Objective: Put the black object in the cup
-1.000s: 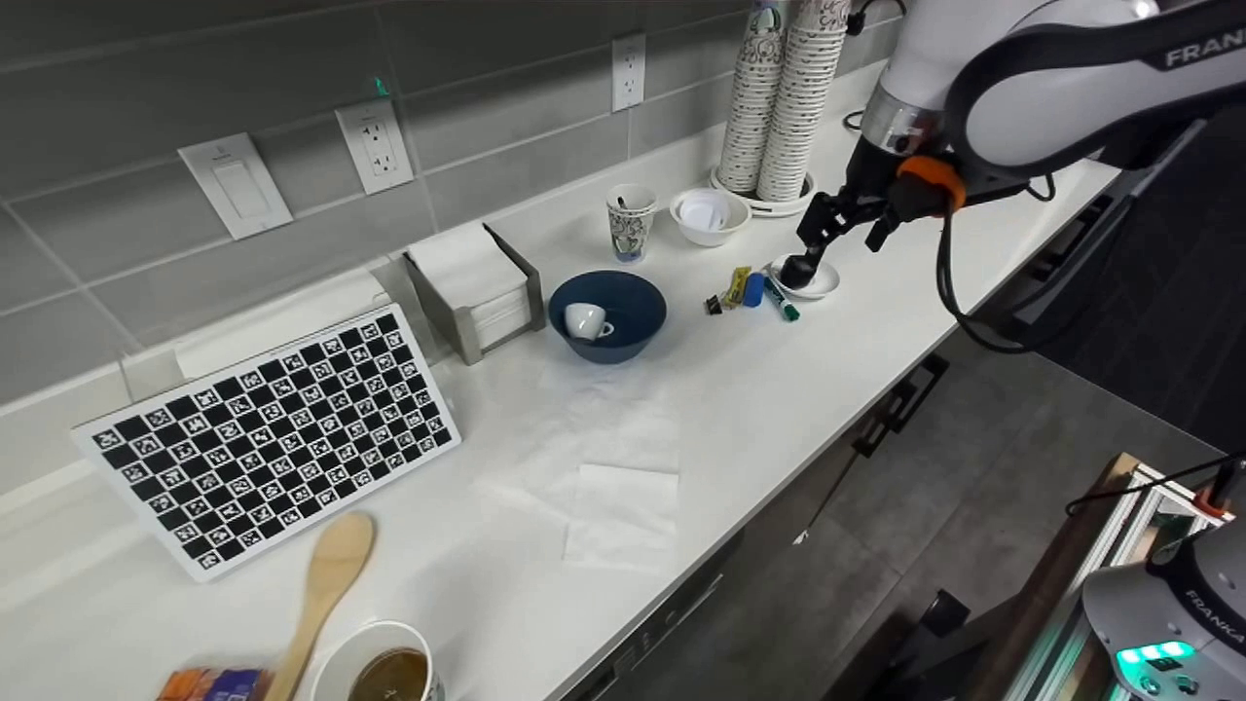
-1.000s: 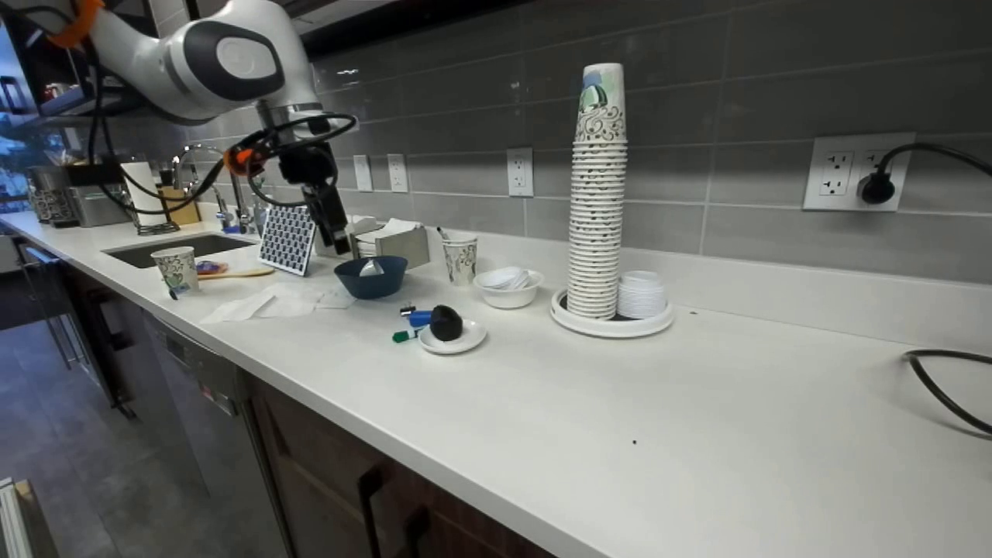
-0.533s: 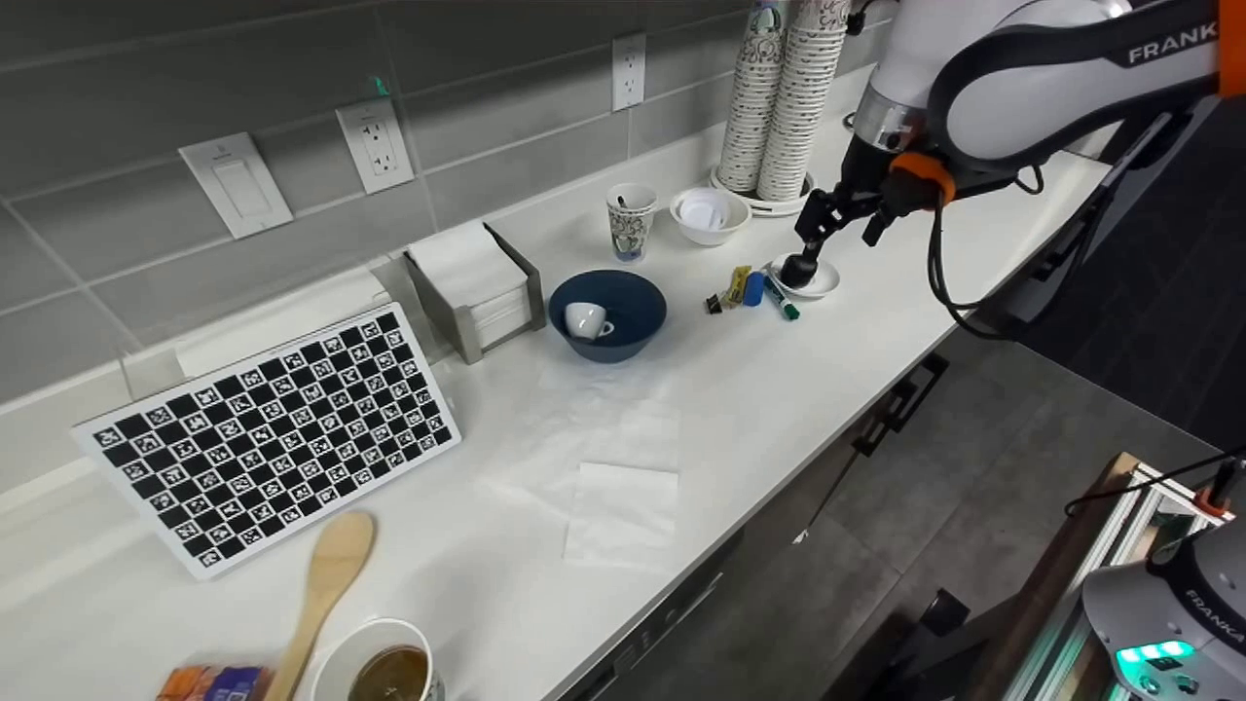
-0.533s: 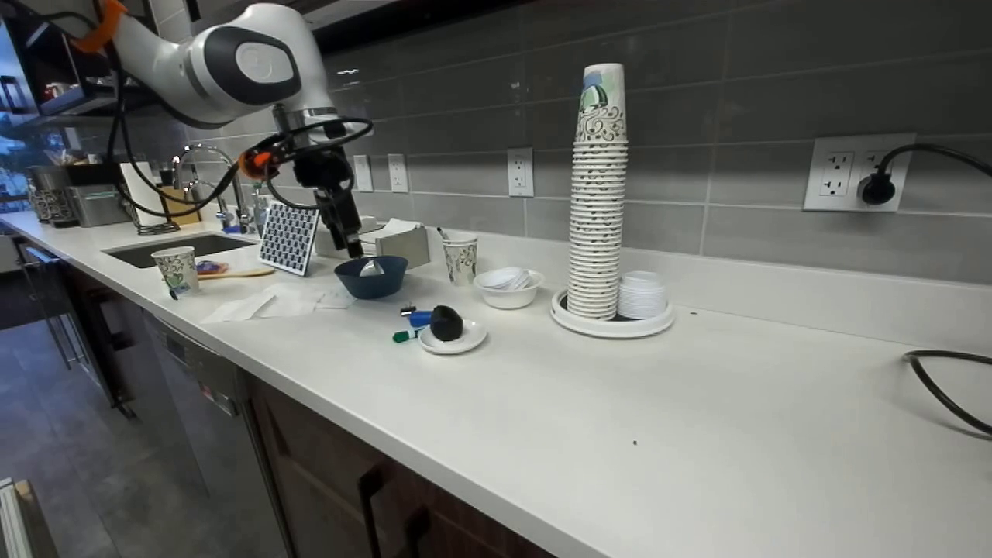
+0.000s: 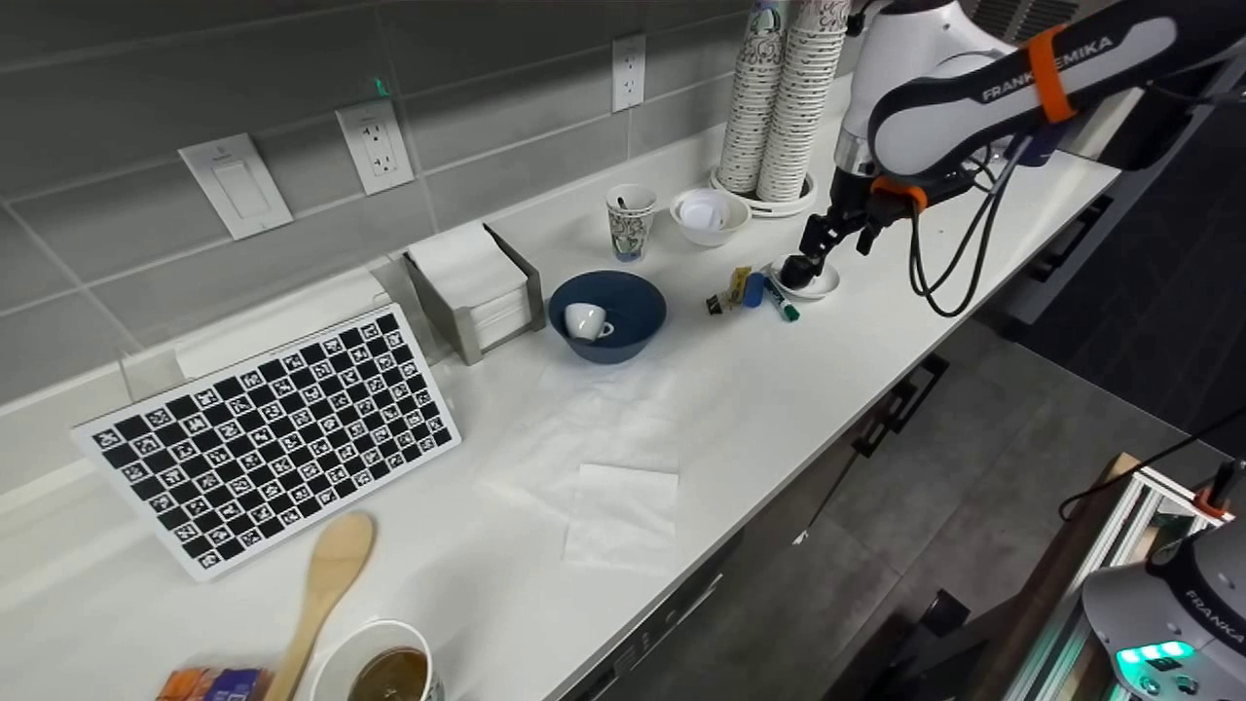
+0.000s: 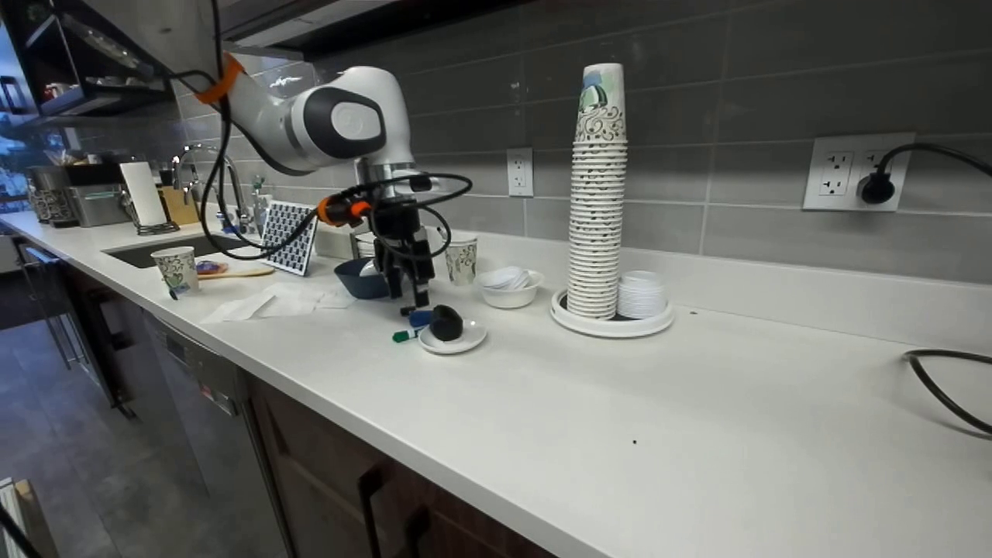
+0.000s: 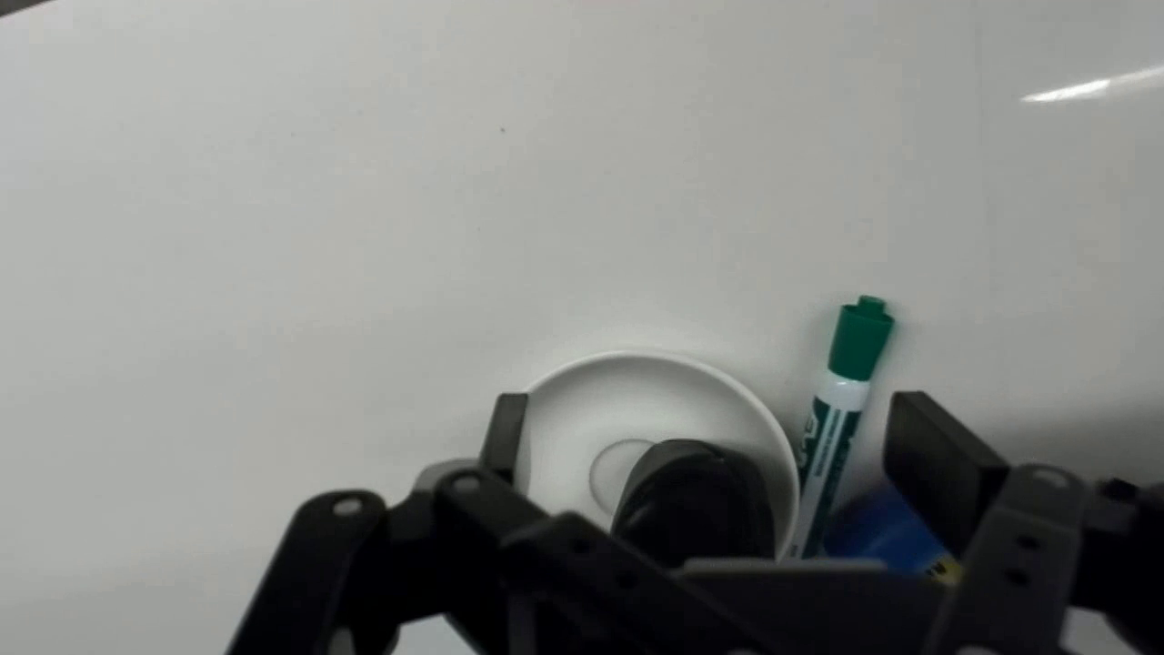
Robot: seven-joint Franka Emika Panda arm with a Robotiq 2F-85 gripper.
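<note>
The gripper (image 7: pixel 712 426) is hanging above the counter (image 7: pixel 273 227), fingers (image 7: pixel 946 455) standing wide apart; lower, the black object (image 7: pixel 700 505) is resting on a saucer (image 7: pixel 564 428) just beside a green marker (image 7: pixel 829 437) (wrist view). Beyond, a white mug (image 5: pixel 584 319) is lying tilted in a blue bowl (image 5: pixel 638 304); farther, a patterned cup (image 5: pixel 631 230) is standing upright.

Grey tiled wall (image 6: pixel 666 108) along the back edge of the white table (image 6: pixel 736 403), both exterior views; white outlet plates (image 5: pixel 375 146) and a switch plate (image 5: pixel 236 187) on it. Patch of glare (image 6: pixel 287 81) on the tiles. Below the front edge, dark brown cabinets (image 6: pixel 310 465), black handles (image 6: pixel 370 482). Grey floor (image 5: pixel 983 443) past that edge. In an exterior view, dark shelving (image 6: pixel 101 101) above the table's far end, bluish light (image 6: pixel 31 147) near it (window or not, can't tell).
</note>
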